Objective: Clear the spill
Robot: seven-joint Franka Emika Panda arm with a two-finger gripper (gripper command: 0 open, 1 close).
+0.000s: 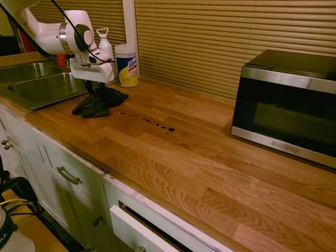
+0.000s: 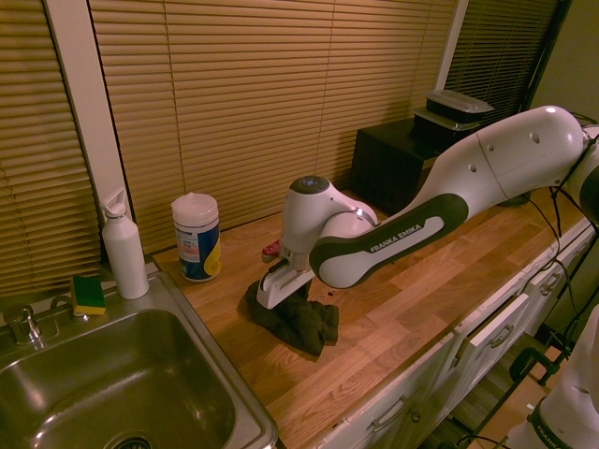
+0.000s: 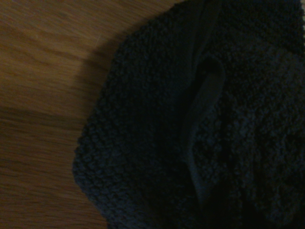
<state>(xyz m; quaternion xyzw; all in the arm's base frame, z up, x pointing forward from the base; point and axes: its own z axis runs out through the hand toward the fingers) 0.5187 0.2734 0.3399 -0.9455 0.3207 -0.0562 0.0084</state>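
spill (image 1: 171, 129): wet, smearable, ungraspable; on your bench (image 1: 210, 181), between front and back edges, beside the cloth (image 1: 93, 107). cloth: soft, limp; pinch its bunched middle. gripper (image 1: 96, 89): at the cloth; you cannot tell if closed.

Dark rag (image 3: 143, 143) on wooden countertop (image 3: 38, 105)

My smooth white plastic arm (image 2: 505, 154) has a dark grey band (image 2: 388, 245) with white "FRANKA EMIKA" letters (image 2: 397, 236) on it.
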